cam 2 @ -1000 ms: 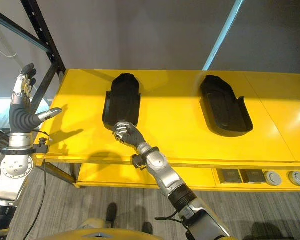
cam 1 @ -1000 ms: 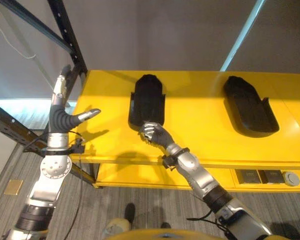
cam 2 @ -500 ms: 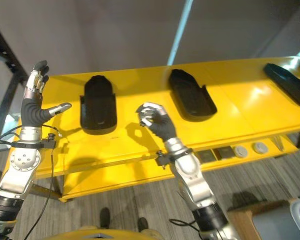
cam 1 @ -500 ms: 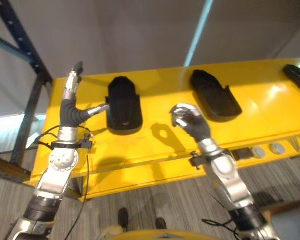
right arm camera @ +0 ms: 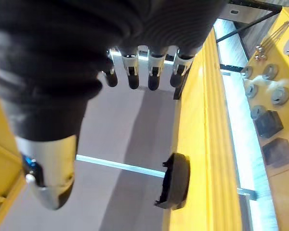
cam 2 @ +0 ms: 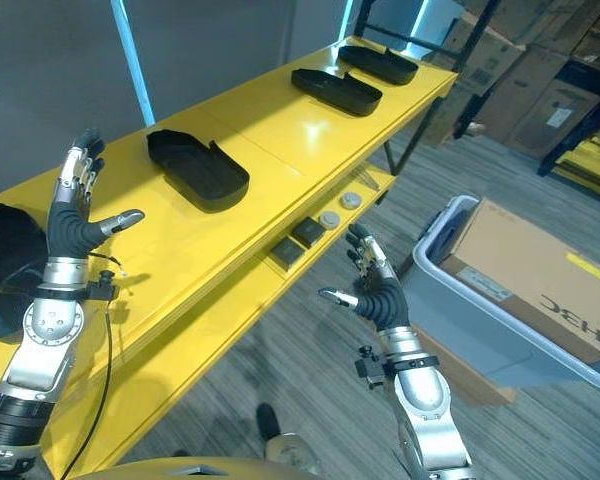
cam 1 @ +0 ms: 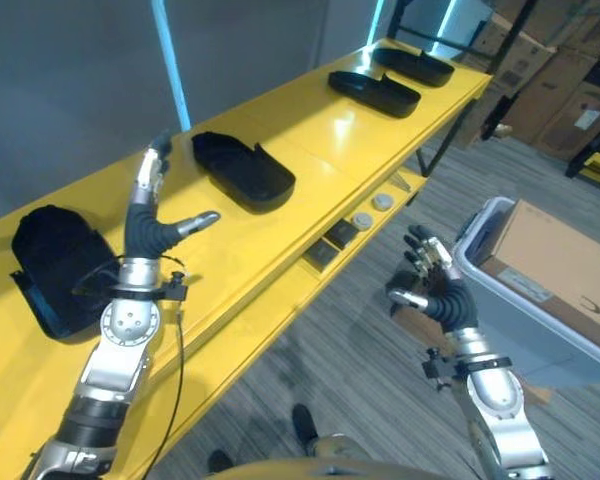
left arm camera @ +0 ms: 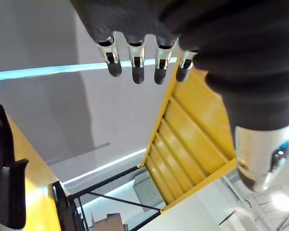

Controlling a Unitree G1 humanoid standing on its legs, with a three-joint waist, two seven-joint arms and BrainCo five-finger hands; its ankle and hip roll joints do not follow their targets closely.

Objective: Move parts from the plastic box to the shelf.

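Left hand (cam 1: pixel 150 228): open, empty, raised over the shelf (cam 1: pixel 310 135).
Right hand (cam 1: pixel 438 288): open, empty, beside the box (cam 1: pixel 525 320).
Parts (cam 1: pixel 242 168): black, on shelf.
Risk: reaching hand may strike box rim.

Left hand (cam 1: pixel 145 232) raised at nine o'clock, fingers straight – right hand (cam 2: pixel 380 296) at three o'clock, fingers spread, empty.
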